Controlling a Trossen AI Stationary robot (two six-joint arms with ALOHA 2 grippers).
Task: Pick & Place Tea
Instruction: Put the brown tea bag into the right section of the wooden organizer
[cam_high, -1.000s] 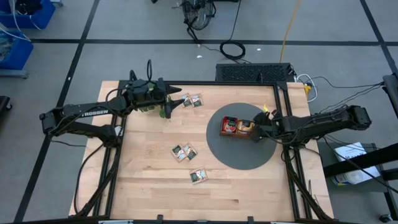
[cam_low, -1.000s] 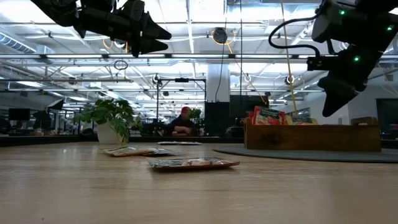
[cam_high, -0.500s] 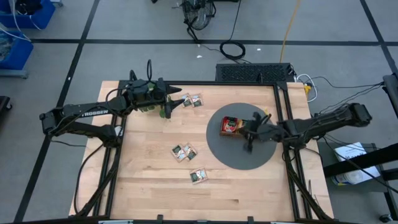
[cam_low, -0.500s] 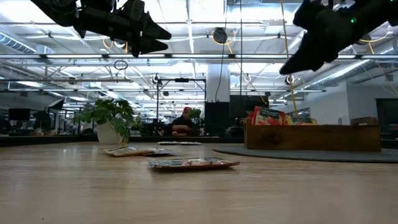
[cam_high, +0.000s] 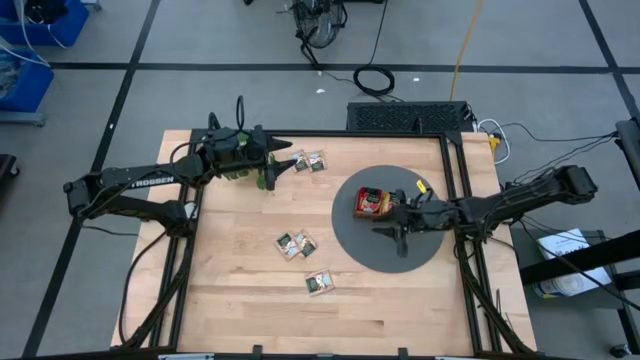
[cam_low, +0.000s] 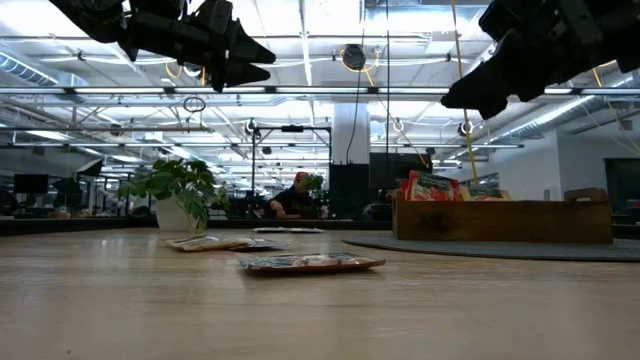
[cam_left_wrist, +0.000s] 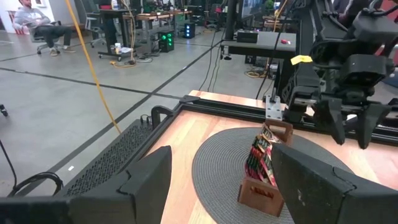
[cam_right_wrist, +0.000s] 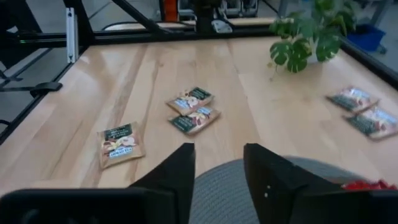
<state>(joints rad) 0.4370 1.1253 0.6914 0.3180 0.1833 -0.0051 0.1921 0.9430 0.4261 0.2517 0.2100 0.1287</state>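
The right hand (cam_high: 390, 228) hangs above the round grey mat (cam_high: 352, 245), just beside the wooden tray (cam_high: 372, 212) and clear of it. Its fingers (cam_right_wrist: 268, 180) stand a narrow gap apart with nothing between them. The nearest loose tea sachets, a pair (cam_high: 296, 244) lying touching each other on the bare desk (cam_high: 240, 300), sit a little way off from this hand, and a single sachet (cam_high: 320, 283) lies nearer the desk's front edge. Another pair (cam_high: 310, 161) lies near the back edge, just beside the left hand (cam_high: 290, 152), which hovers high over that corner next to the small leafy plant (cam_low: 178, 190), its fingers (cam_left_wrist: 149, 180) spread fairly wide and empty.

More sachets (cam_left_wrist: 260, 160) stand upright, packed together in the tray; the right arm covers the tray's far end from above, but the left wrist view shows them filling most of its length. In the low view the right hand is cut off by the picture's top edge, and the sachets on the desk show only as thin flat slips.

The loose sachets are small flat squares with a dark green band and pale fruit print; those in the tray show red and green edges. A person sits far off in the room behind.
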